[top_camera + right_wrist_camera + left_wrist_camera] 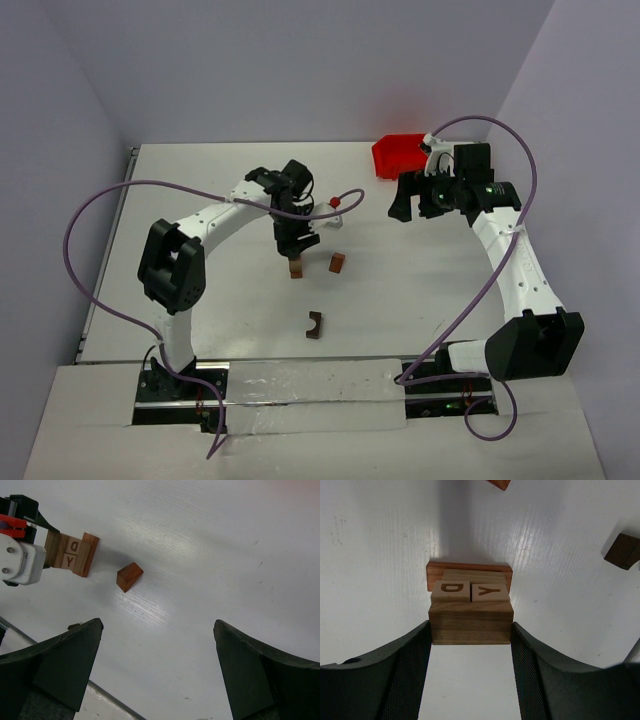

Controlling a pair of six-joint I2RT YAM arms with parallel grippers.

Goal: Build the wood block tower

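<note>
The tower (296, 268) stands mid-table: a reddish base bar (469, 570), two tan cubes lettered D (450, 590) and Y (489, 591), and a darker brown bar (470, 622) on top. My left gripper (293, 238) is straight above it, its fingers (400, 670) pressed against both ends of the top bar. The tower also shows in the right wrist view (75, 552). A loose reddish block (338, 263) lies right of the tower, and an arch-notched block (315, 325) lies nearer the front. My right gripper (405, 203) is open and empty above bare table (157, 625).
A red plastic bin (400, 155) sits at the back right, just behind the right gripper. A small white and red piece is part of the left arm's wrist. A dark block (624, 550) shows at the right edge of the left wrist view. Purple cables loop beside both arms.
</note>
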